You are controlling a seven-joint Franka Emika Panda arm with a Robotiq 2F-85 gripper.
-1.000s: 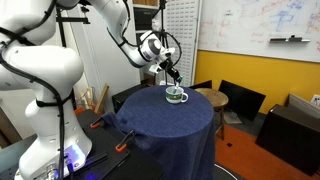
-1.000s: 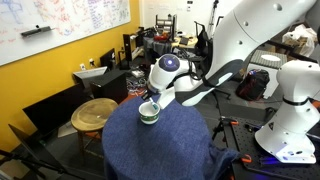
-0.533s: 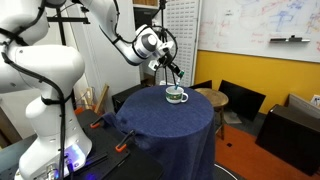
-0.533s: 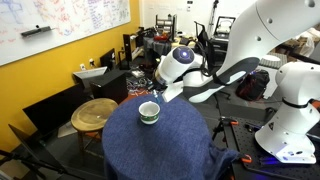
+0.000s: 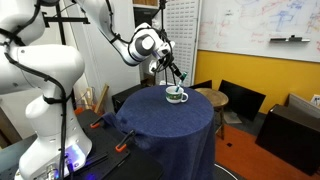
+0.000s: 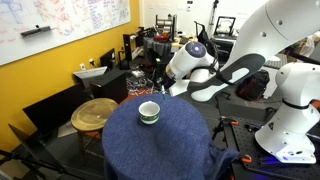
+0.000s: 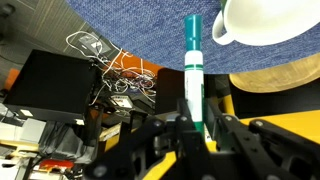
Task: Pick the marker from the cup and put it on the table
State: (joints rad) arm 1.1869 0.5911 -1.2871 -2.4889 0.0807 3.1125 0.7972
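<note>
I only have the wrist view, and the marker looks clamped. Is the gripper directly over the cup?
Observer: No. In an exterior view the gripper, holding the marker, hangs higher than the cup and off to one side.
Operator: Anything left inside the cup?
Observer: No, in an exterior view nothing sticks out of its opening.
Operator: Where does the cup sit?
Observer: Off-centre on the table, toward the wooden stool.
</note>
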